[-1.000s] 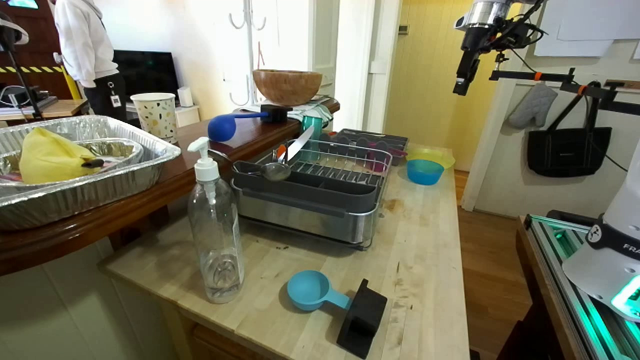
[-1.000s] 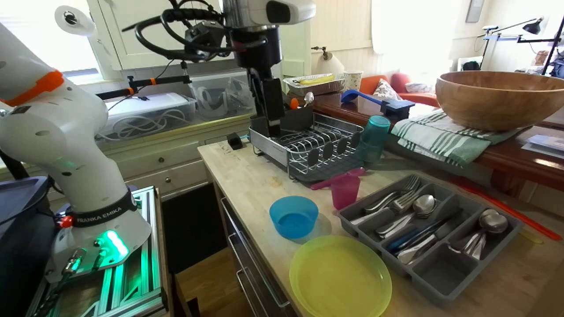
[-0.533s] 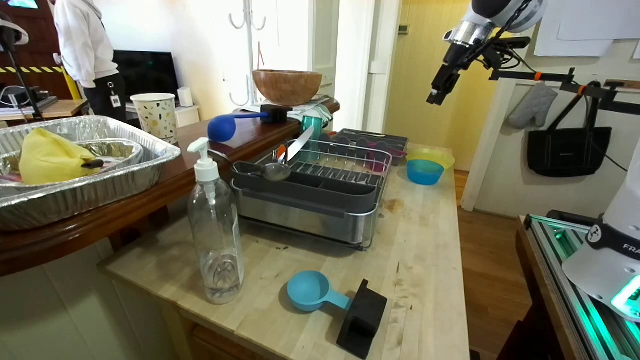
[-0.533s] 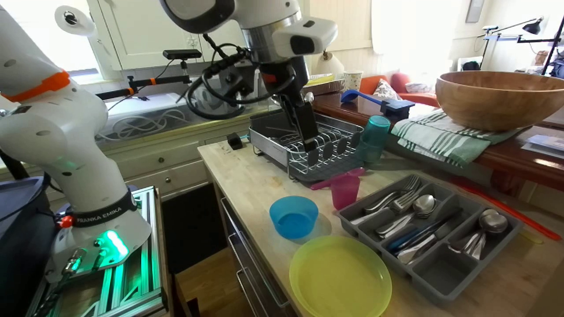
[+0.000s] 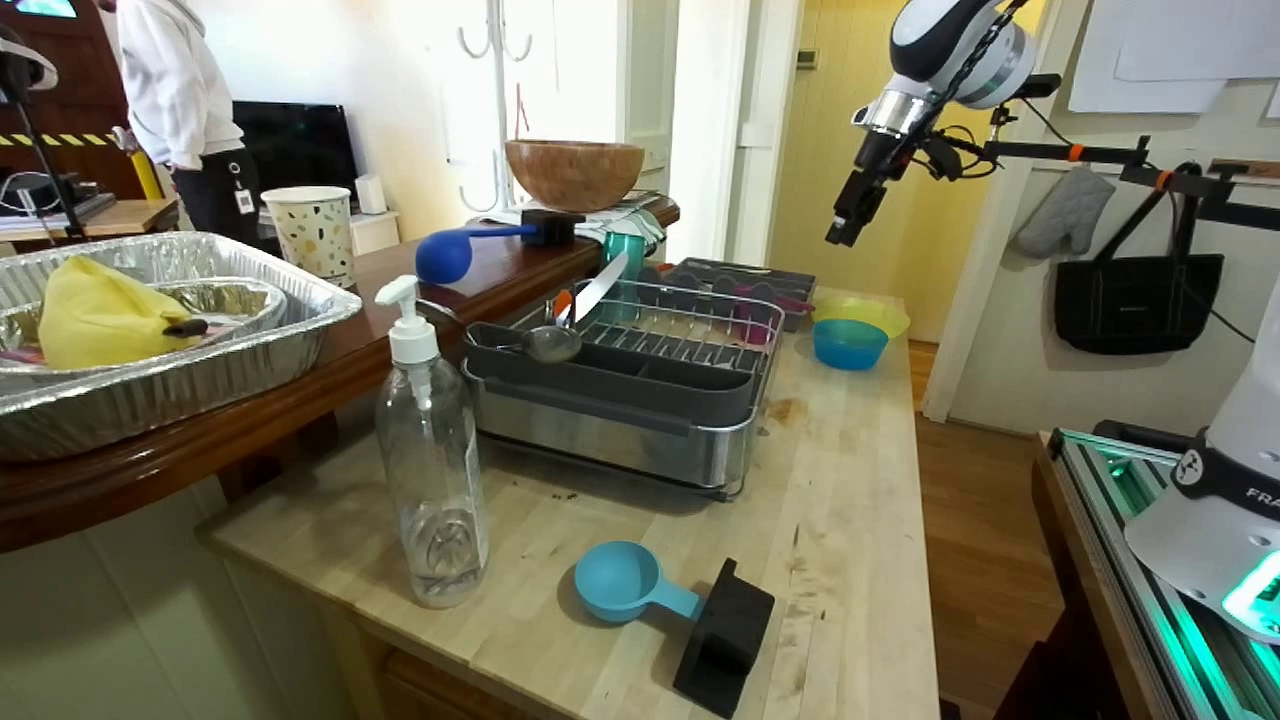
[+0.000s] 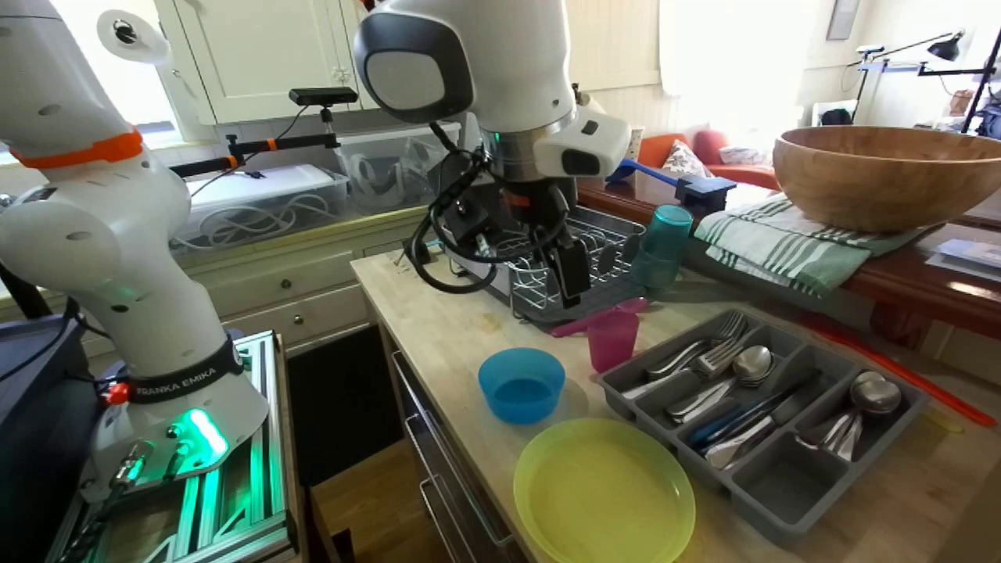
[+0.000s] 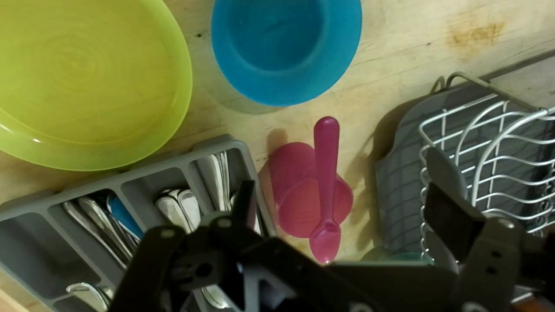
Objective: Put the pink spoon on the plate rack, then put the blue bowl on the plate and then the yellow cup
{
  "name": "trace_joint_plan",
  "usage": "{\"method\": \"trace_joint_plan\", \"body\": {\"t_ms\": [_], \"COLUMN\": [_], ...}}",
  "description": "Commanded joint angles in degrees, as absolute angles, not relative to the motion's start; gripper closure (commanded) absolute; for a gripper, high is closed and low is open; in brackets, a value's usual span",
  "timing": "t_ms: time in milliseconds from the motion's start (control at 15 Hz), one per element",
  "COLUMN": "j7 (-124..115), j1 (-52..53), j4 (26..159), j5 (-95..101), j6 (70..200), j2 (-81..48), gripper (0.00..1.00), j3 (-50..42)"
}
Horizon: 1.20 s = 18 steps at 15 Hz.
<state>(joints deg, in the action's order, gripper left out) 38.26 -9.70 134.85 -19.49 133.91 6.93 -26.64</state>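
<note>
The pink spoon lies across a pink cup, between the cutlery tray and the plate rack. The spoon also shows in an exterior view. The blue bowl stands upright beside the yellow plate; in the wrist view the bowl and plate are at the top. My gripper is open and empty, its fingers apart on either side of the spoon and cup, above them. It shows over the rack's near end in an exterior view. No yellow cup is in view.
The grey cutlery tray holds metal cutlery. A teal cup stands beside the rack. A wooden bowl and a blue ladle are on the raised ledge. A pump bottle and light-blue scoop stand at the rack's other side.
My gripper has moved from above the plate rack toward the pink spoon and cup, lowering and tilting further from vertical. The task's objects have not moved.
</note>
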Motion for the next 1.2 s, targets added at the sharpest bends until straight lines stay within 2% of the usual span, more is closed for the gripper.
{"method": "trace_joint_plan", "body": {"t_ms": [0,1067,1133], "j7": [42.45,46.7,46.69], "j1": [-11.46,-17.65,-17.96], "j4": [132.41,129.83,129.48], "j5": [-24.16,-32.81,-32.76], "j6": [134.55,143.29,143.62], "j2": [1.28,-10.73,-11.22], "gripper": [0.0,0.0,0.03], "j3": [-24.73,-13.97,-13.47]}}
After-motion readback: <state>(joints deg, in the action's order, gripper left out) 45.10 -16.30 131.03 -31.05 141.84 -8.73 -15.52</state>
